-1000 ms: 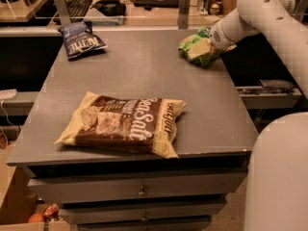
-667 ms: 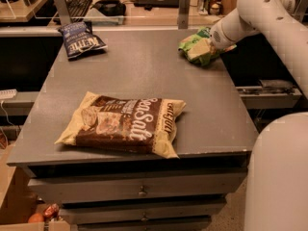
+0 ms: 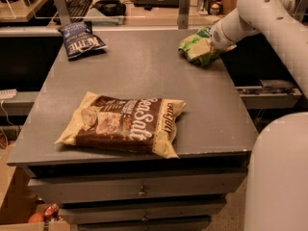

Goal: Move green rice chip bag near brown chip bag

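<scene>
The green rice chip bag (image 3: 196, 48) lies near the far right edge of the grey table (image 3: 144, 76). My gripper (image 3: 211, 41) is at the bag's right side, at the end of the white arm that reaches in from the upper right, and its tip is hidden against the bag. The brown chip bag (image 3: 126, 124), with big white "Sea Salt" lettering, lies flat near the table's front edge, well apart from the green bag.
A dark blue chip bag (image 3: 81, 40) lies at the table's far left corner. A desk with a keyboard (image 3: 79, 4) and other items runs behind the table. Drawers (image 3: 139, 191) sit under the tabletop. My white base (image 3: 279, 172) stands at the right.
</scene>
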{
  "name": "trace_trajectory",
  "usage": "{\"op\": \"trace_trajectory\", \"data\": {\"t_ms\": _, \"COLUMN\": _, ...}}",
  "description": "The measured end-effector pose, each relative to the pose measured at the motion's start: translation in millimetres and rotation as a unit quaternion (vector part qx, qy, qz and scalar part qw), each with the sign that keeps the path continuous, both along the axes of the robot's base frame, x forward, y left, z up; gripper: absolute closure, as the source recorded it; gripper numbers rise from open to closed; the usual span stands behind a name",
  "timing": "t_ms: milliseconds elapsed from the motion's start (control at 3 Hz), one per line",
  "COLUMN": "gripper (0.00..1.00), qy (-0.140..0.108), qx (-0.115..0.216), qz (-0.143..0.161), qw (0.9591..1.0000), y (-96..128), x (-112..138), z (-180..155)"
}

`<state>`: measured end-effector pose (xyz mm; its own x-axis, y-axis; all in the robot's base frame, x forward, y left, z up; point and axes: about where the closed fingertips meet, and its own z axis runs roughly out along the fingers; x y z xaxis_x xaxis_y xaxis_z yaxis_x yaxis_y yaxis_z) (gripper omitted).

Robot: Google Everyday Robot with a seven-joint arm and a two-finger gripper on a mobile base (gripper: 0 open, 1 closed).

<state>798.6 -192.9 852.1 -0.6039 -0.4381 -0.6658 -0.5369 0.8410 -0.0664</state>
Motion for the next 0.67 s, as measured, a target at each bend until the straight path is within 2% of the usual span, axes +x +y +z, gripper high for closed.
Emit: {"op": "trace_trajectory", "data": {"t_ms": 667, "gripper": 0.28, "qy": 0.0, "qx": 0.0, "qz": 0.0, "qw": 1.0, "y": 0.2, "x": 0.0, "z": 0.2}}
